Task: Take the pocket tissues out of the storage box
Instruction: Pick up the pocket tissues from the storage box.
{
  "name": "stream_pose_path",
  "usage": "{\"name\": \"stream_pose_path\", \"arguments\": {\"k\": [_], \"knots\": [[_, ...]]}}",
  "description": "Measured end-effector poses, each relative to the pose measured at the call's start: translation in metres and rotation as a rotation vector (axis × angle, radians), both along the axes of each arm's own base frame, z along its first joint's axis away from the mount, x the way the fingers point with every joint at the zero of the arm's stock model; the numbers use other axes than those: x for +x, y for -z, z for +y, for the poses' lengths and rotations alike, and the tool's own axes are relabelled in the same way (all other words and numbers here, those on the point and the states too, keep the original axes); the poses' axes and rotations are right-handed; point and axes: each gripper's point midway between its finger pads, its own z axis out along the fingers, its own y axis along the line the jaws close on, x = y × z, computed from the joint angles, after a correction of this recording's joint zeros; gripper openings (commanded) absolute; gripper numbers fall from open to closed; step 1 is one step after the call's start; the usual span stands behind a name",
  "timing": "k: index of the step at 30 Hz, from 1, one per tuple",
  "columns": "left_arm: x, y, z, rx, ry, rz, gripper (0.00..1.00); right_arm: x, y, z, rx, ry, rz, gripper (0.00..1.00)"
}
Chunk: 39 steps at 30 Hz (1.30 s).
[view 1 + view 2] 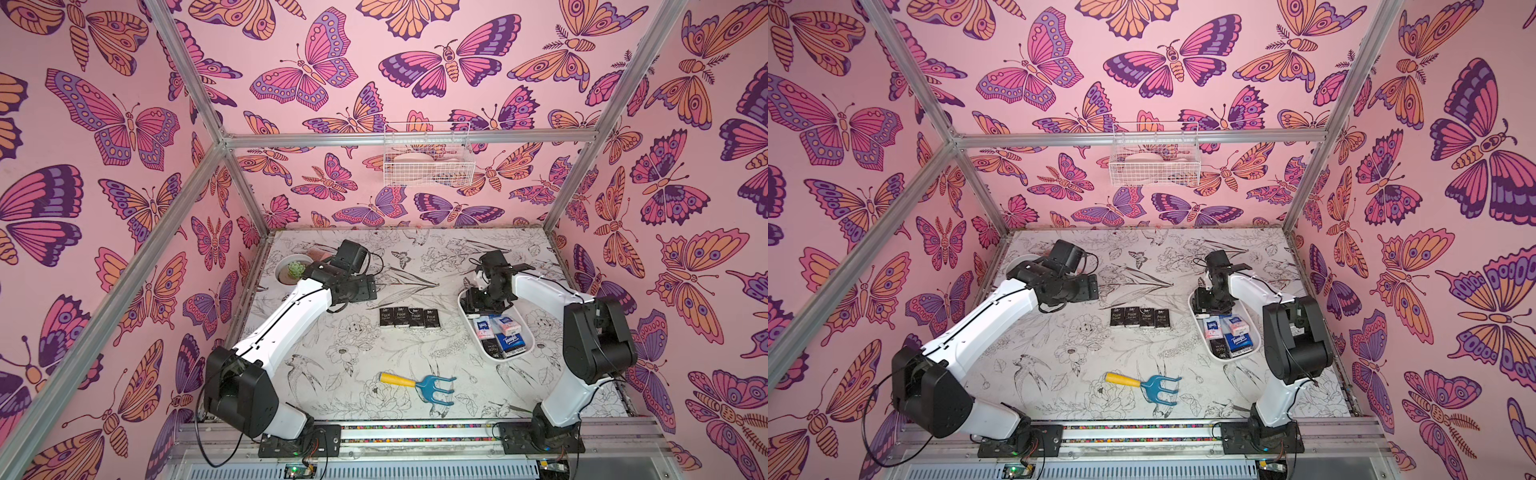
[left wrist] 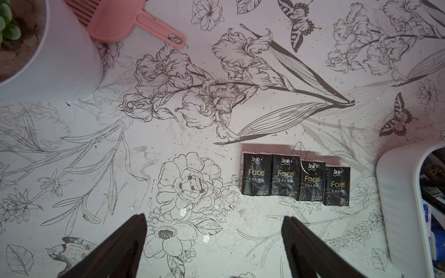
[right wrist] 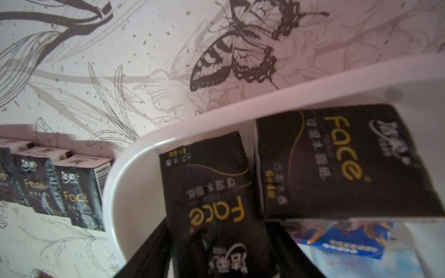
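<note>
The white storage box (image 1: 505, 360) (image 1: 1225, 358) lies at the right of the table. My right gripper (image 1: 478, 305) (image 1: 1208, 305) reaches into its far end. In the right wrist view the right gripper (image 3: 216, 223) is part open around a black "Face" packet (image 3: 212, 192) just inside the box rim (image 3: 240, 113). Another black packet (image 3: 337, 163) lies beside it. Blue and white pocket tissues (image 1: 508, 341) fill the near end. A row of several black packets (image 1: 409, 318) (image 2: 296, 179) lies on the table left of the box. My left gripper (image 2: 213, 216) (image 1: 361, 291) hangs open and empty above the table.
A white plant pot (image 1: 291, 270) (image 2: 60, 60) and a pink scoop (image 2: 144, 24) sit at the far left. A blue rake with a yellow handle (image 1: 419, 384) lies near the front edge. A white wire basket (image 1: 428, 160) hangs on the back wall.
</note>
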Motion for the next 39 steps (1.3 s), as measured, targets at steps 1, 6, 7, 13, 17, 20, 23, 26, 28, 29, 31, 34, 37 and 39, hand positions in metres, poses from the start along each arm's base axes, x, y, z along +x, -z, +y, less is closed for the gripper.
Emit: {"name": "stream_pose_path", "arguments": {"k": [1, 6, 7, 13, 17, 20, 23, 26, 28, 29, 31, 34, 37, 39], "knots": [[0.000, 0.000, 0.000, 0.000, 0.000, 0.000, 0.94, 0.001, -0.001, 0.000, 0.000, -0.002, -0.002, 0.67], [0.001, -0.001, 0.000, -0.001, 0.000, -0.003, 0.94, 0.011, -0.009, 0.003, -0.001, -0.024, -0.024, 0.62], [0.001, -0.002, 0.000, -0.002, 0.000, -0.004, 0.94, 0.012, -0.010, 0.004, -0.001, -0.027, -0.027, 0.60], [0.001, -0.002, 0.000, -0.002, 0.000, -0.005, 0.94, 0.011, -0.010, 0.003, -0.010, -0.049, -0.023, 0.53], [0.001, -0.002, 0.000, -0.002, 0.000, -0.005, 0.94, 0.008, -0.009, 0.001, -0.021, -0.059, -0.010, 0.58], [0.001, -0.002, -0.001, -0.002, 0.000, -0.005, 0.94, 0.005, -0.008, 0.000, -0.027, -0.072, 0.000, 0.62], [0.001, -0.002, 0.000, -0.002, 0.000, -0.005, 0.94, 0.003, -0.008, 0.000, -0.030, -0.081, 0.006, 0.63], [0.001, -0.002, 0.000, -0.002, 0.000, -0.005, 0.94, 0.003, -0.008, 0.000, -0.031, -0.081, 0.006, 0.59], [0.001, -0.002, 0.000, -0.002, 0.000, -0.005, 0.94, 0.003, -0.008, 0.000, -0.031, -0.081, 0.006, 0.54], [0.001, -0.002, 0.000, -0.002, 0.000, -0.005, 0.94, 0.003, -0.008, 0.000, -0.031, -0.081, 0.006, 0.51], [0.001, -0.002, 0.000, -0.002, 0.000, -0.005, 0.94, 0.003, -0.008, -0.001, -0.033, -0.080, 0.005, 0.48], [0.001, -0.003, 0.000, -0.003, 0.000, -0.006, 0.94, 0.003, -0.008, -0.002, -0.037, -0.078, 0.004, 0.48], [0.001, -0.003, 0.000, -0.004, 0.000, -0.008, 0.94, 0.003, -0.009, -0.004, -0.049, -0.075, 0.005, 0.48], [0.000, -0.004, 0.000, -0.005, -0.001, -0.010, 0.94, 0.002, -0.013, -0.006, -0.061, -0.072, 0.005, 0.48]]}}
